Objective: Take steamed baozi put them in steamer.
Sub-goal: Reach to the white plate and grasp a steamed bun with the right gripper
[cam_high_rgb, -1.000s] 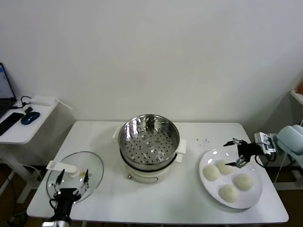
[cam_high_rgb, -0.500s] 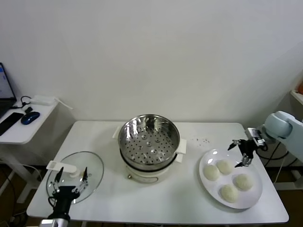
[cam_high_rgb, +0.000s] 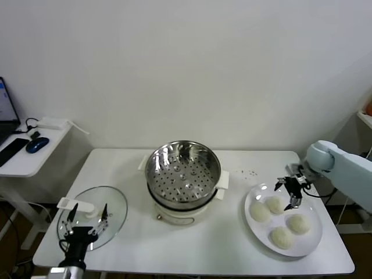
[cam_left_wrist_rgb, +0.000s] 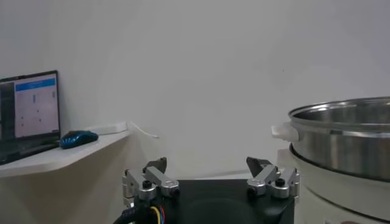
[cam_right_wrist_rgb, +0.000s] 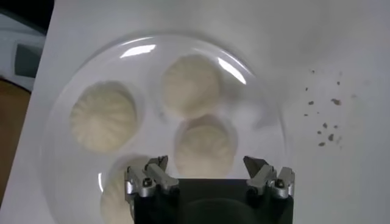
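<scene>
Progress at inspection: nothing had been transferred. The steamer (cam_high_rgb: 182, 170) stood at the middle of the table (cam_high_rgb: 174, 256) with its perforated floor bare, and its rim also showed in the left wrist view. All four steamed baozi (cam_high_rgb: 279, 221) lay on the white plate (cam_high_rgb: 251, 200) at the robot's right, well apart from the steamer; every pick and placement was judged outstanding.

The right gripper (cam_high_rgb: 288, 192) hung over the far rim of the plate, above the bun nearest it (cam_high_rgb: 275, 204), with its fingers (cam_right_wrist_rgb: 152, 175) spread wide and holding nothing. In the right wrist view one bun (cam_right_wrist_rgb: 205, 146) lay roughly between the lines of the two fingers, ahead of the tips and not touched by either; a second (cam_right_wrist_rgb: 191, 85) lay beyond it, a third (cam_right_wrist_rgb: 103, 116) off to one side, and the fourth (cam_right_wrist_rgb: 116, 195) partly hidden behind one finger. The bun between the fingers was judged the likely first pick.

The left gripper (cam_high_rgb: 86, 220) sat idle above the glass lid (cam_high_rgb: 113, 203) at the table's near left corner, fingers apart and empty
</scene>
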You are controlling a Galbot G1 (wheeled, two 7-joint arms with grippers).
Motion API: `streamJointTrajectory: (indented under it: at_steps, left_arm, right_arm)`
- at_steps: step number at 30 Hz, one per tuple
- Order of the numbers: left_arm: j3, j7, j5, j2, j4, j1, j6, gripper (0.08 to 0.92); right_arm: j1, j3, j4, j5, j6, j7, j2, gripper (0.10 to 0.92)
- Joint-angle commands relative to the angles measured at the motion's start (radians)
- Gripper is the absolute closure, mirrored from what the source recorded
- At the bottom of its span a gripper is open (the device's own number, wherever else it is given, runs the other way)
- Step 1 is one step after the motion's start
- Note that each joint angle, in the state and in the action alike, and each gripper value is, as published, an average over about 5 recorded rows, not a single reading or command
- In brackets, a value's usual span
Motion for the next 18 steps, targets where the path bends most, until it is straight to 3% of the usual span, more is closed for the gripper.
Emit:
streamJointTrajectory:
  at_steps: [1,18]
  left_arm:
    - [-0.001,-0.001,0.0,-0.004,0.0,0.005,0.001,0.177]
    - [0.003,-0.001,0.0,-0.008,0.003,0.002,0.002,0.177]
  right_arm:
    - [-0.048,0.019,-0.026,-0.042,0.002,0.011,0.024,0.203]
    - [-0.078,0.074,-0.072,-0.081,0.021,0.039,0.06,0.203]
